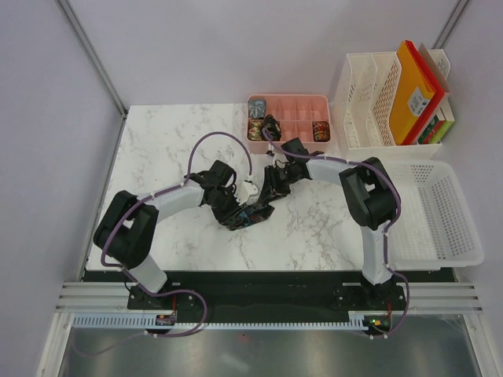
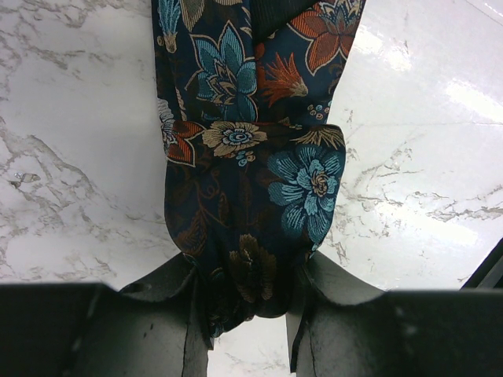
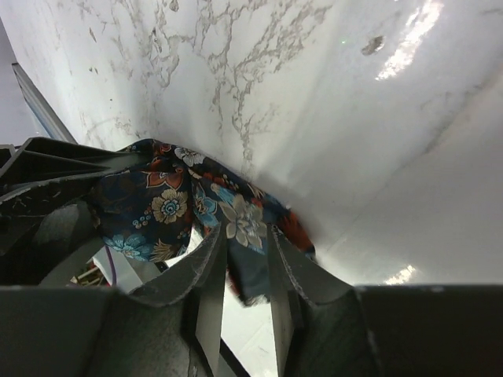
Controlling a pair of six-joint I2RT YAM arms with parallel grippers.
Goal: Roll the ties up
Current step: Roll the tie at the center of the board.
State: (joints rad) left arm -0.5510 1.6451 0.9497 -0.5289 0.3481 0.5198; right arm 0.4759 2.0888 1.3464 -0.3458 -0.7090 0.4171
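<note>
Left gripper [image 2: 247, 318] clenched on the folded end of the tie [image 2: 251, 157]. Fabric is navy with teal, orange and tan flowers, and lies on the marble table [image 2: 71, 118] between the two arms. Right gripper [image 3: 242, 267]: bunched tie edge sits between its jaws, can't tell if pinched or released.

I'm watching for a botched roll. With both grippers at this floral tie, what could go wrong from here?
The left gripper pinches only the near end of the folded floral tie; the fold could slip out or unroll.
Fabric sits between the right gripper's fingers, but a firm hold isn't clear; that end may drop.
Both arms crowd together over the tie, so they might bump.
</note>
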